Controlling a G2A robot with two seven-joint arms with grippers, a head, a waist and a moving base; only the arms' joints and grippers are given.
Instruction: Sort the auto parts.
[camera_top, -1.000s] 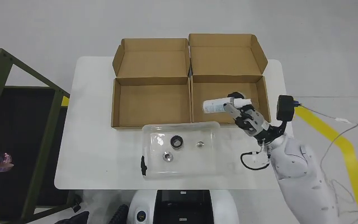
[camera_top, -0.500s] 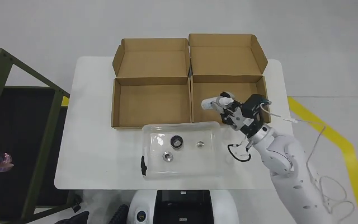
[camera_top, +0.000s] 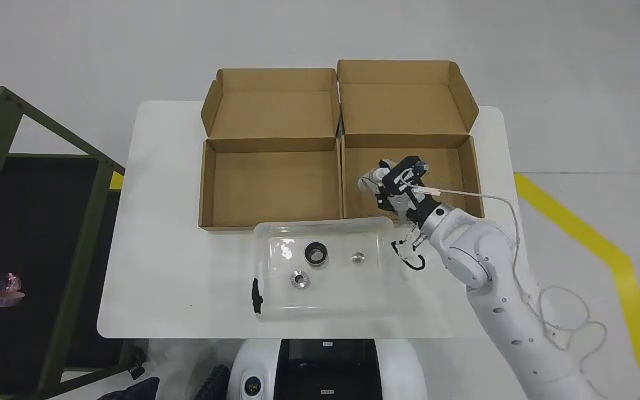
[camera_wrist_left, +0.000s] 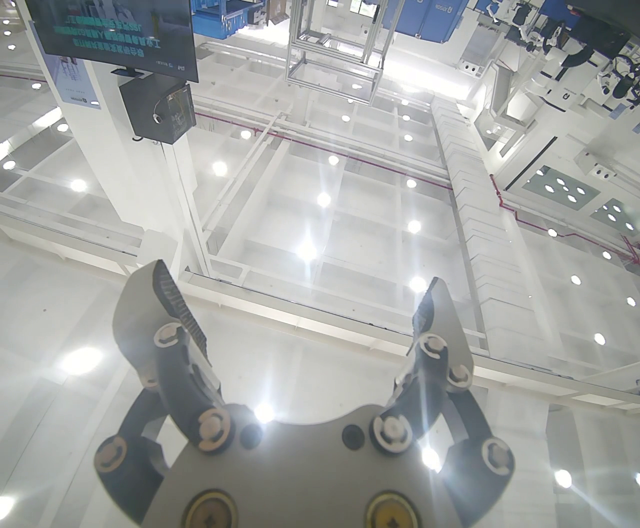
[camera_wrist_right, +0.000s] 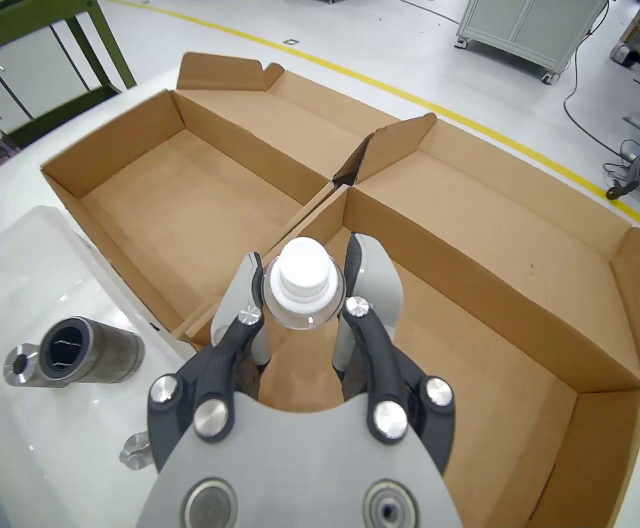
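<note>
Clamps a white part (camera_wrist_right: 303, 292) (camera_top: 371, 182) from two sides in the right gripper (camera_wrist_right: 304, 260) (camera_top: 384, 186), shut tight on it. Holds it over the right box (camera_top: 440, 170) (camera_wrist_right: 475, 240), at the near corner by the wall next to the left box (camera_top: 265, 185) (camera_wrist_right: 175, 200); cannot tell whether it touches the cardboard floor. Points the left gripper (camera_wrist_left: 295, 277) up at a ceiling, spread wide apart. Has both boxes open side by side on the table (camera_top: 160, 200), walls touching. Has a clear tray (camera_top: 340, 295) (camera_wrist_right: 50, 250) just in front of them, holding a dark sleeve (camera_top: 317, 254) (camera_wrist_right: 90, 352), one metal bit (camera_top: 300, 280) near it and a second bit (camera_top: 357, 257) toward the right box.
</note>
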